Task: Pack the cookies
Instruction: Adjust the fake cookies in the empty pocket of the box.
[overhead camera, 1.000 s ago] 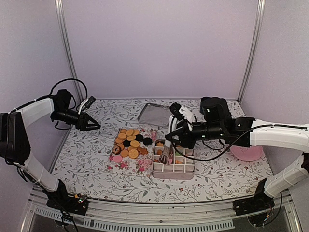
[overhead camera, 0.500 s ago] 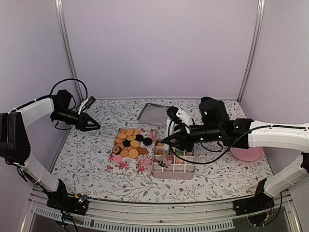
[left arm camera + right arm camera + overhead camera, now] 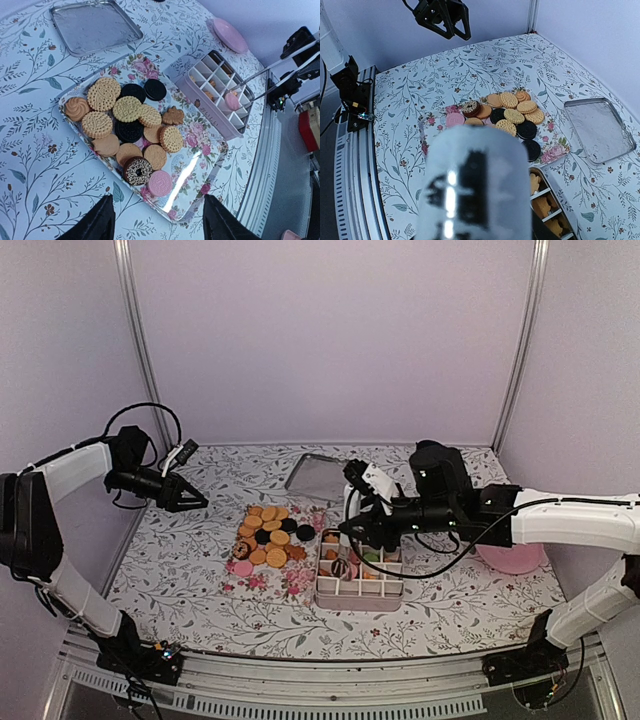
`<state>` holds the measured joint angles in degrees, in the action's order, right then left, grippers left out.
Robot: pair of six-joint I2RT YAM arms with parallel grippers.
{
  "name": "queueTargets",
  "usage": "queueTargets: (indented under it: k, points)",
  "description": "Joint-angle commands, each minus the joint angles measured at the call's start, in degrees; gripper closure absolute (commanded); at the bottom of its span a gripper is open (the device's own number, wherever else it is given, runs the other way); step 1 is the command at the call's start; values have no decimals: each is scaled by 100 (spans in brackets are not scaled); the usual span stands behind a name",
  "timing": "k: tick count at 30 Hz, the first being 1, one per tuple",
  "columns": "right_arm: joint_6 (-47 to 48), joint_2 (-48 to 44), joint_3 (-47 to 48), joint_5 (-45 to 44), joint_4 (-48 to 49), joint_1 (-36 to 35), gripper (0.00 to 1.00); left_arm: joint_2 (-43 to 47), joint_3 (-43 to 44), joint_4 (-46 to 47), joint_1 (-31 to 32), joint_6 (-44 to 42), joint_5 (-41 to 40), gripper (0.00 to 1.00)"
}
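1. Golden, dark, pink cookies heaped on floral tray; a few in divided box beside it.
2. Left fingers spread, well apart from tray.
3. Right fingers over box; grip: cannot tell.

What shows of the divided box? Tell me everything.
The box is a pale pink rectangle, plastic-looking, split by thin walls into a grid of small cells. It sits flat on the floral cloth beside the cookie tray. Some cells hold cookies, golden ones and a pink one. The right hand hangs over it.
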<state>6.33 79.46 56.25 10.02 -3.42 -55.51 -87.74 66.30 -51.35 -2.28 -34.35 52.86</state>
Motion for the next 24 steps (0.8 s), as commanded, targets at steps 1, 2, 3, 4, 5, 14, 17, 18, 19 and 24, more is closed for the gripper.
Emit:
queueTargets:
  k: [1, 2, 3, 4, 5, 14, 17, 18, 19, 24]
  points:
    - [38, 126, 238, 121, 156, -48, 59, 47, 93, -61, -9, -79, 24, 40]
    - [15, 139, 225, 185, 157, -48, 59, 47, 93, -64, -10, -81, 15, 40]
    - [-3, 140, 206, 233, 160, -49, 59, 46, 93, -63, -17, -88, 18, 40]
    - [-32, 129, 177, 252, 178, -73, 60, 40, 93, -73, -10, -97, 7, 40]
    - [-56, 102, 145, 243, 188, -87, 60, 46, 93, -68, -11, -105, 7, 40]
    - [23, -227, 176, -176, 106, -131, 59, 19, 102, -85, -14, -94, 73, 40]
    - [50, -246, 292, -132, 72, -137, 59, 51, 94, -110, -18, -102, 58, 40]
    - [40, -258, 300, -119, 89, -139, 59, 62, 86, -107, -15, -112, 51, 40]
    - [36, -252, 302, -97, 102, -142, 59, 72, 77, -111, -13, -115, 49, 40]
    - [-41, -185, 255, 58, 51, -160, 59, 68, 101, -170, -18, -148, 49, 40]
